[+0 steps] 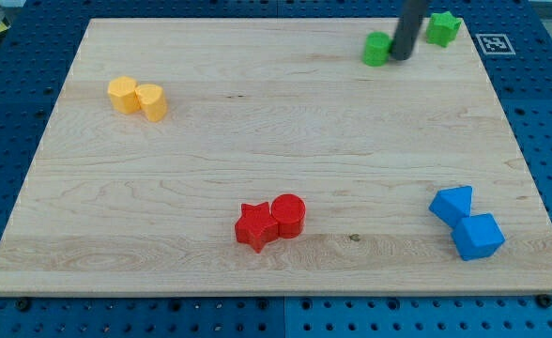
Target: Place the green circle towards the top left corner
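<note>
The green circle (376, 49) sits near the view's top right on the wooden board (257, 141). My tip (400, 56) is right beside it, touching or nearly touching its right side. The dark rod rises from there out of the view's top. A green star (442, 28) lies just right of the rod, near the board's top right corner.
Two yellow blocks (137, 98) sit together at the upper left. A red star (254, 226) and a red circle (289, 215) touch at the bottom middle. Two blue blocks (466, 222) sit at the lower right. A marker tag (494, 42) lies off the top right corner.
</note>
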Controlling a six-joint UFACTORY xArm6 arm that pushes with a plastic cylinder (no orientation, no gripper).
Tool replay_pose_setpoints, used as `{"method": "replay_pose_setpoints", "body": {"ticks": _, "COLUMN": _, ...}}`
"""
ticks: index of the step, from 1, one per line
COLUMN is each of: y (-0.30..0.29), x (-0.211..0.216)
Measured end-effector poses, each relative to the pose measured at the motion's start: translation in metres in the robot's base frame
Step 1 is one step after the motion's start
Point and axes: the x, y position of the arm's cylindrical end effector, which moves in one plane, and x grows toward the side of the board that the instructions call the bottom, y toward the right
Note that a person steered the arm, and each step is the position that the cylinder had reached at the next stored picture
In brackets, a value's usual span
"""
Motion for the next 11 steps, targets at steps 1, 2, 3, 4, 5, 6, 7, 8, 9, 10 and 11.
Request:
{"method": "replay_pose_setpoints", "body": {"ticks": 1, "y": -0.062, "x": -0.003}}
{"method": "replay_pose_setpoints", "body": {"ticks": 2, "y": -0.123, "x": -0.019}}
{"method": "replay_pose_setpoints", "body": {"ticks": 3, "y": -0.149, "x": -0.032}}
{"method": "replay_pose_setpoints", "body": {"ticks": 4, "y": -0.146, "x": -0.034}}
{"method": "replay_pose_setpoints", "body": {"ticks": 5, "y": -0.146, "x": -0.059}}
{"method": "replay_pose_setpoints", "body": {"ticks": 6, "y": -0.162, "x": -0.067}}
{"method": "replay_pose_setpoints", "body": {"ticks": 7, "y": -0.166, "x": -0.064}}
{"method": "replay_pose_setpoints", "body": {"ticks": 8, "y": -0.162, "x": -0.062}}
{"method": "replay_pose_setpoints", "body": {"ticks": 9, "y": -0.162, "x": -0.059}}
{"method": "replay_pose_setpoints", "body": {"ticks": 10, "y": -0.174, "x": -0.059}}
{"method": "replay_pose_setpoints", "body": {"ticks": 11, "y": -0.207, "x": -0.060}}
